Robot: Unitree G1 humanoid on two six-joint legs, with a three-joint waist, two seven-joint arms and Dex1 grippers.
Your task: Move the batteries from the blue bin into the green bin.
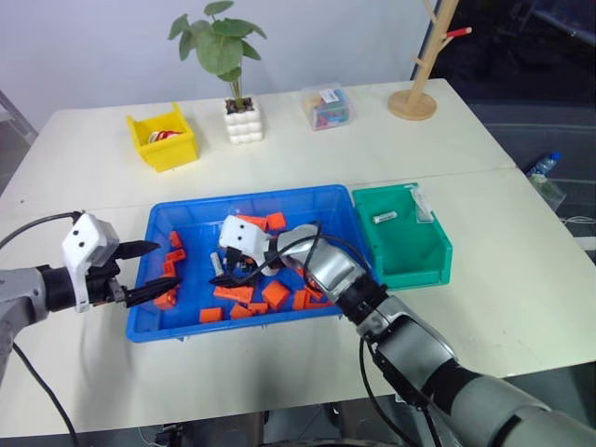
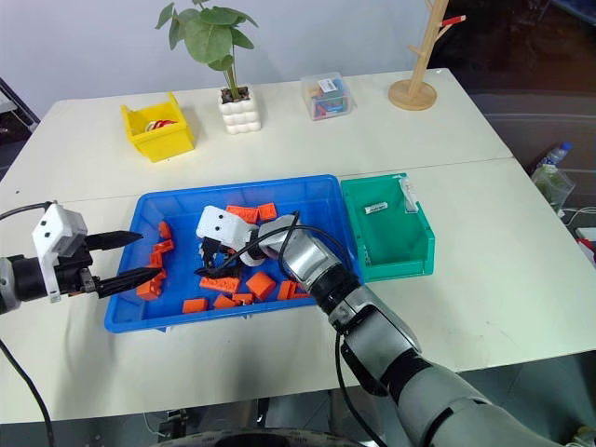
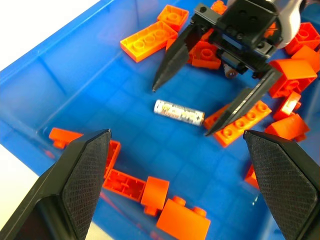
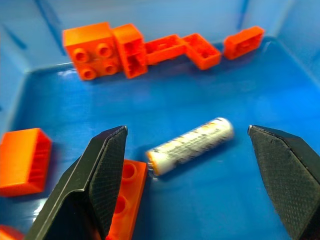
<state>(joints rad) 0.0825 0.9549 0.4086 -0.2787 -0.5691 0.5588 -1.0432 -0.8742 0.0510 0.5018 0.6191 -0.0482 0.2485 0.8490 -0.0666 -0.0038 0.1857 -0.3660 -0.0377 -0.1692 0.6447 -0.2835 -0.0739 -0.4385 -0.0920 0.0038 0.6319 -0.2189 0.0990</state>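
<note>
Right wrist view: right hand spread wide astride battery in blue bin

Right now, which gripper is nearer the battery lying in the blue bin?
Right. The right gripper hangs open inside the blue bin, its fingers either side of the battery, not touching. The left gripper is open at the bin's left rim, farther off.

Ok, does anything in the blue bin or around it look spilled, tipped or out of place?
Nothing stands out. The orange bricks and one battery lie loose inside the blue bin, and the green bin sits upright beside it.
</note>
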